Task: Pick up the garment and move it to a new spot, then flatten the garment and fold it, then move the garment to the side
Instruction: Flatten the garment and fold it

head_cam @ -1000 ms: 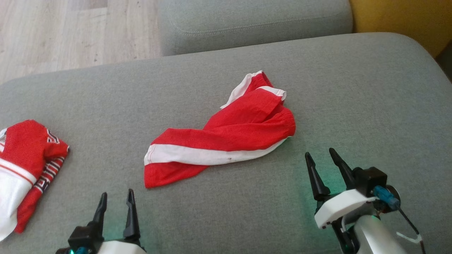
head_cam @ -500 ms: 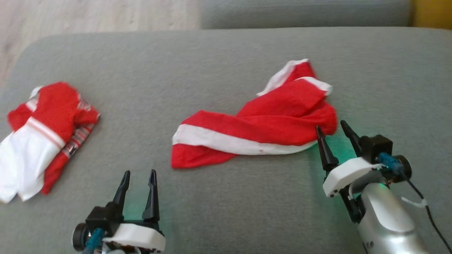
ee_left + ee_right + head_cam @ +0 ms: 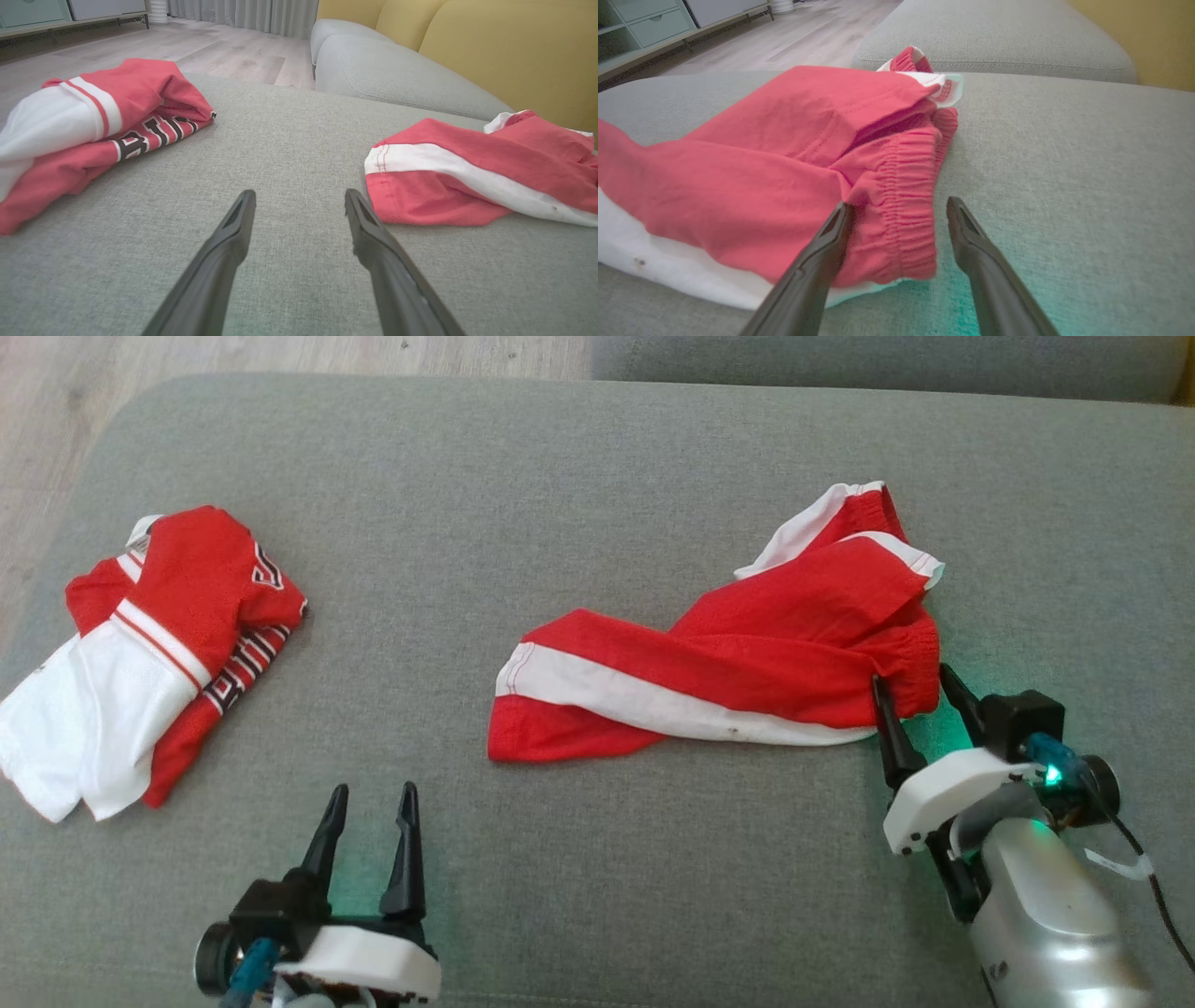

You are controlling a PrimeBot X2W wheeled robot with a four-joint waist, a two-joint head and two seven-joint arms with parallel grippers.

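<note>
The crumpled red cloth shorts with a white side stripe (image 3: 728,653) lie near the middle of the grey woven sofa cushion (image 3: 560,476). Their long axis runs left to right, with the hem end on the left and the elastic end on the right. Well left of the shorts sits a folded red-and-white lettered jersey (image 3: 168,635). Left of the hem and nearer the robot, the left gripper (image 3: 373,791) hangs with jaws spread, holding nothing, clear of the cloth. At the shorts' right end the right gripper (image 3: 911,677) is spread too, straddling the gathered red waistband (image 3: 906,186) and not yet clamped. The right arm is plainly the nearer, so I judge that closing there comes next. Beyond the shorts lie a pale wooden floor (image 3: 280,350) and a yellow upholstered sofa back (image 3: 490,46).
</note>
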